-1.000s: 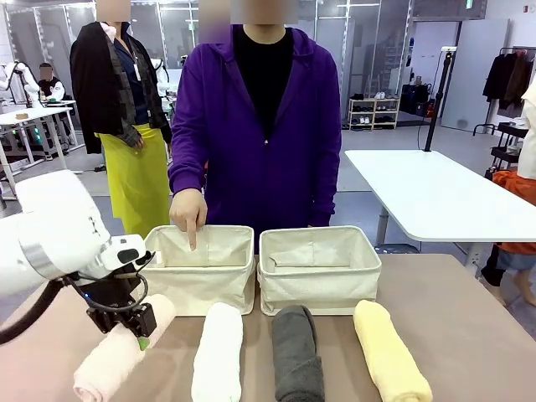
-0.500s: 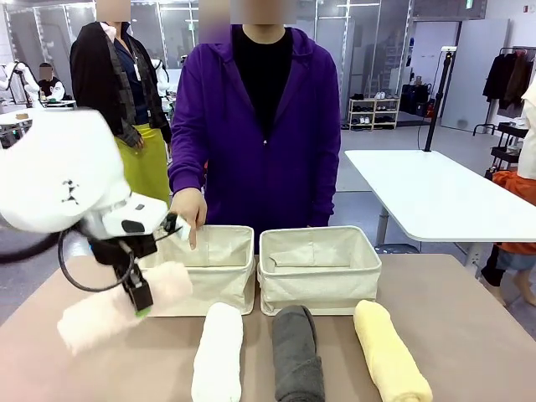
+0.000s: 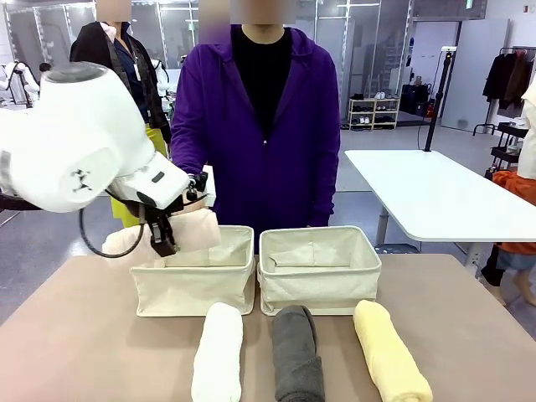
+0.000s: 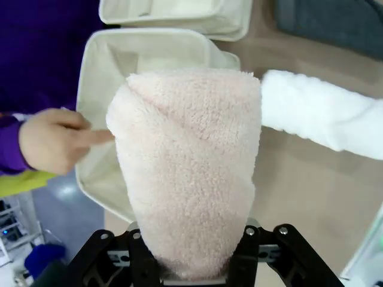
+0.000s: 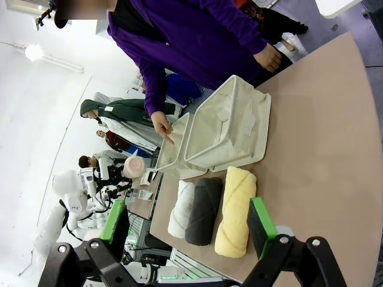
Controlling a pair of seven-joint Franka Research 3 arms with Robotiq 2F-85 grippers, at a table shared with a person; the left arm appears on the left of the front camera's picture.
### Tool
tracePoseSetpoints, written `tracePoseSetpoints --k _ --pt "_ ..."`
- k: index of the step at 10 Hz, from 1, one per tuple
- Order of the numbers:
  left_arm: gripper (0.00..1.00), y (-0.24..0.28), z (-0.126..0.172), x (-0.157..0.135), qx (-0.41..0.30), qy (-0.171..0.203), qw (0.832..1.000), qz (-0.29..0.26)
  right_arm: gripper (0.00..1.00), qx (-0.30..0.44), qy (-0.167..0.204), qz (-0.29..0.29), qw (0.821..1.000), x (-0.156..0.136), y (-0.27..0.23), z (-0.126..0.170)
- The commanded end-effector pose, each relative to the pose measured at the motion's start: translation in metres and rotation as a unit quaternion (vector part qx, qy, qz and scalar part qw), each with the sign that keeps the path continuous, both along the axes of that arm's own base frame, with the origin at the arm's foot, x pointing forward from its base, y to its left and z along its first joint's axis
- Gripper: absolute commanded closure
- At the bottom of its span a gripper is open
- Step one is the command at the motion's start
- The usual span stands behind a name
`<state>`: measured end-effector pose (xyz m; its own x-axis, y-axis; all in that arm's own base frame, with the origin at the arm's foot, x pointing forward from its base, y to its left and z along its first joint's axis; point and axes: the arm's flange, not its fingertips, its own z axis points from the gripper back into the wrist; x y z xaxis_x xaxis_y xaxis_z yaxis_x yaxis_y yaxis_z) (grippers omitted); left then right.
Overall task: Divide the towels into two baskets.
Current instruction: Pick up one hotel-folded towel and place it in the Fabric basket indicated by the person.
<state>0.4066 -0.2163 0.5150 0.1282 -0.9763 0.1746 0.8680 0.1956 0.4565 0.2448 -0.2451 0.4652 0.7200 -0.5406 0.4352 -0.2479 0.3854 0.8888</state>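
Observation:
My left gripper (image 3: 164, 238) is shut on the pale peach towel (image 3: 199, 229) and holds it in the air over the left basket (image 3: 193, 285), near its left rim. From the left wrist view the peach towel (image 4: 185, 173) hangs above that basket (image 4: 91, 66), and the person's hand (image 4: 54, 143) points a finger into it. The right basket (image 3: 318, 272) stands beside it. White (image 3: 218, 352), dark grey (image 3: 297, 356) and yellow (image 3: 389, 352) towels lie in a row in front. My right gripper (image 5: 188, 224) is open, raised well back from the yellow towel (image 5: 236, 209).
A person in a purple top (image 3: 260, 117) stands at the far edge behind the baskets. The two baskets nearly touch. Bare tabletop (image 3: 75, 335) lies at the left front and to the right of the yellow towel.
My left arm has lifted the peach towel off the table's left front and carried it up and back, over the left basket.

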Motion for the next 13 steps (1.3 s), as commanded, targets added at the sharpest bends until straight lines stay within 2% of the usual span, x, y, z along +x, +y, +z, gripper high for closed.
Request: tracePoseSetpoints --k 1,2,4,5,6,7,9,11,13 --pt "0.63 -0.001 -0.002 0.007 0.006 0.043 0.999 -0.013 0.0 0.002 -0.007 0.0 1.0 -0.002 0.0 0.003" --pt "0.63 0.0 0.0 0.0 0.0 0.0 1.0 0.0 0.0 0.002 -0.007 0.0 1.0 -0.002 0.0 0.003" --pt "0.63 0.0 0.0 0.0 0.0 0.0 1.0 0.0 0.0 0.002 -0.007 0.0 1.0 -0.002 0.0 0.003" --pt "0.63 -0.005 -0.01 0.01 0.002 0.011 1.0 -0.005 0.0 0.002 -0.007 0.0 1.0 -0.002 0.0 0.003" --pt "0.63 -0.007 -0.011 0.017 0.042 -0.032 0.994 -0.095 0.0 0.002 -0.007 0.0 1.0 -0.002 0.0 0.003" --pt "0.63 -0.014 -0.011 0.031 0.068 -0.066 0.987 -0.129 0.0 0.002 -0.007 0.0 1.0 -0.002 0.0 0.003" --pt "0.63 -0.025 -0.021 0.068 0.085 -0.062 0.985 -0.134 0.0 0.002 -0.007 0.0 1.0 -0.002 0.0 0.003" --pt "0.63 -0.026 -0.045 0.101 0.079 -0.031 0.991 -0.104 0.0 0.002 -0.007 0.0 1.0 -0.002 0.0 0.003" --pt "0.63 -0.022 -0.07 0.13 0.082 -0.044 0.99 -0.108 0.0 0.002 -0.007 0.0 1.0 -0.002 0.0 0.003"
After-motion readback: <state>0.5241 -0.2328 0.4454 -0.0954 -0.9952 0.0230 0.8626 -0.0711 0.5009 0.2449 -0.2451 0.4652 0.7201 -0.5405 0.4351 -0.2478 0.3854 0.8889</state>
